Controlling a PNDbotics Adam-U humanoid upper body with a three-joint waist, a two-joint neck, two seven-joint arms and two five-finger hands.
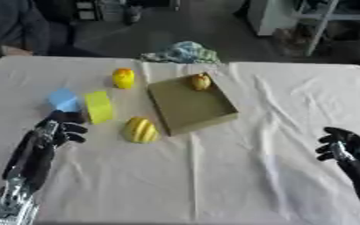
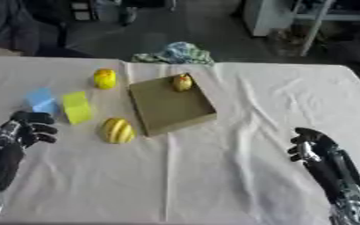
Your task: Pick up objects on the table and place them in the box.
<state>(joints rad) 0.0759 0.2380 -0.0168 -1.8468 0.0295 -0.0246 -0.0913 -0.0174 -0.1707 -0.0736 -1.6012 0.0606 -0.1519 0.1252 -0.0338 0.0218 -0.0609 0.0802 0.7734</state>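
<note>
A flat olive-brown box [image 1: 191, 105] lies mid-table with a small yellow fruit-like object [image 1: 201, 81] in its far corner. Left of it stand a yellow duck-like toy [image 1: 123, 78], a yellow-green block [image 1: 99, 107], a light blue block [image 1: 63, 99] and a yellow striped rounded object [image 1: 140, 130]. My left hand [image 1: 59, 130] hovers at the left, just below the blue block, fingers curled and holding nothing. My right hand [image 2: 310, 143] sits at the lower right, far from the objects, fingers curled and empty.
A white wrinkled cloth [image 1: 237, 176] covers the table. A crumpled blue-green cloth [image 1: 185, 52] lies at the far edge. A person's dark sleeve [image 1: 14, 26] shows at the far left corner.
</note>
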